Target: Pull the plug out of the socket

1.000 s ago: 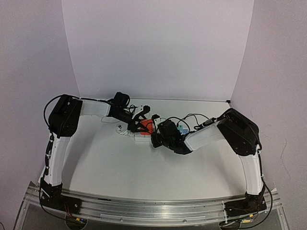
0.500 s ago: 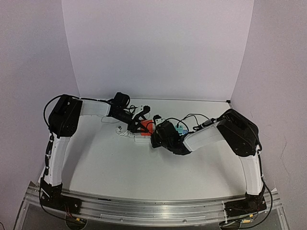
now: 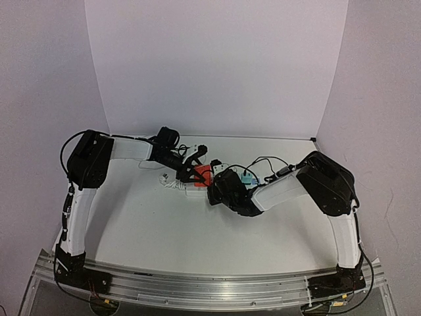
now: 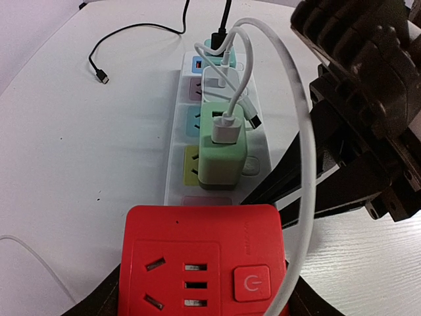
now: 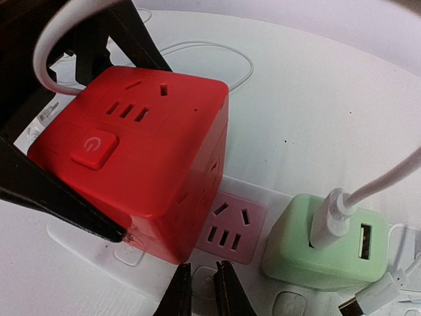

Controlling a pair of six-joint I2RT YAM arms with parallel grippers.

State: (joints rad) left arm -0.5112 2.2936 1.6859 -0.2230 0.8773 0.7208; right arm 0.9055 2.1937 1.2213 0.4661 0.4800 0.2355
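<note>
Moved: the right arm has sunk a little nearer and to the left, and its fingers have drawn closer. The left arm and the plug sit as before.
Socket (image 4: 177, 141): a long white strip lying flat on the table (image 4: 79, 164), mid-table toward the far side, between the two arms. Its row of coloured outlets runs away from the left wrist camera.
Plug (image 4: 200, 253): a red cube with a power button, seated on the end of the socket nearest the left arm.
Left gripper (image 3: 195, 172): clamped on the plug, with one black finger (image 5: 59, 197) against each opposite side.
Right gripper (image 5: 200, 293): fingers almost together with nothing between them. The tips are down at the socket's edge, just beside the plug and in front of the pink outlet (image 5: 230, 227).
Green charger (image 4: 222, 155): plugged in upright, one outlet along from the plug, with the bare pink outlet between them.
White cable (image 4: 299, 131): runs from the green charger's top and loops over the right side of the plug.
Black cable (image 4: 131, 33): lies loose on the table, behind the socket's right-hand end.
</note>
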